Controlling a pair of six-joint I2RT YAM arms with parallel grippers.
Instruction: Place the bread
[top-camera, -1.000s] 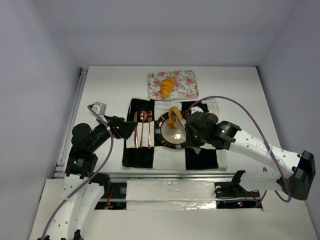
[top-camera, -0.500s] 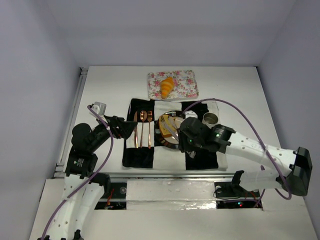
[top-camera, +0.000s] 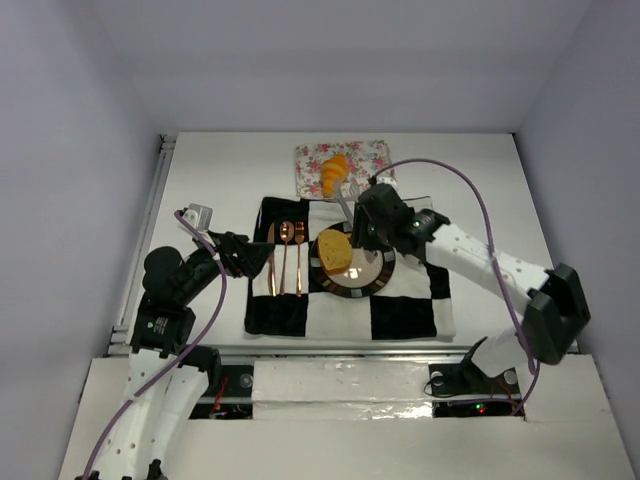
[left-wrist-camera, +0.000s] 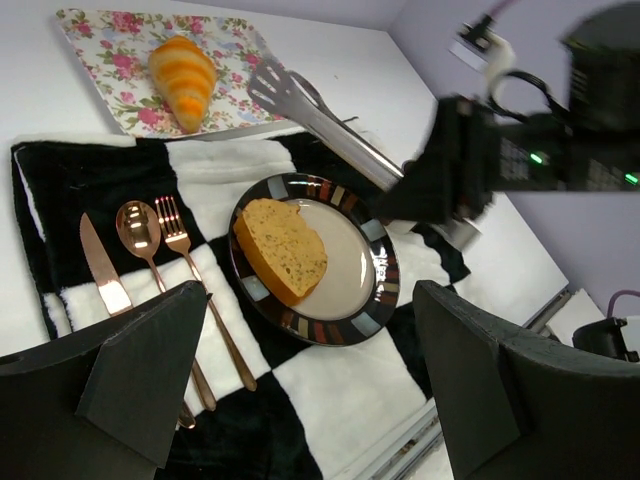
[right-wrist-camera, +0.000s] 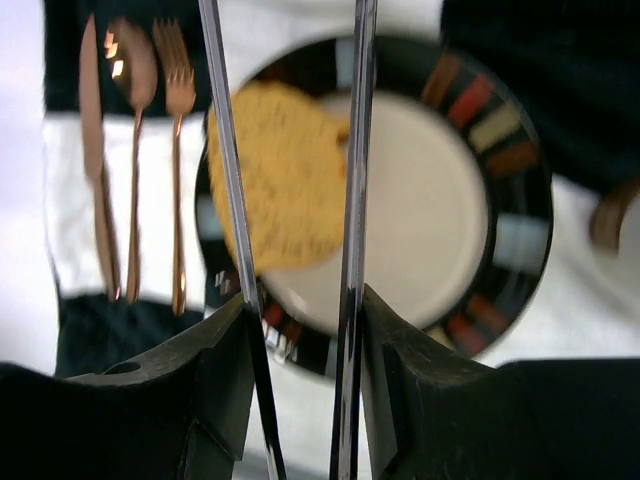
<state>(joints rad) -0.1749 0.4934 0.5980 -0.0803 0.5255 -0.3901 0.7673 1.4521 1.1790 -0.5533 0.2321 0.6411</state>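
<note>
So the bread slice (top-camera: 336, 250) is lying flat on the left half of the striped-rim plate (left-wrist-camera: 383, 262), right under the right claw (right-wrist-camera: 300, 310). That claw's clamped around a pair of metal tongs (left-wrist-camera: 310, 105), whose blades are apart with nothing in them. The croissant (top-camera: 335, 174) is past the tong tips on the floral tray (top-camera: 375, 160). The left claw (top-camera: 262, 258) hangs wide open beside the cutlery (left-wrist-camera: 140, 235).
</note>
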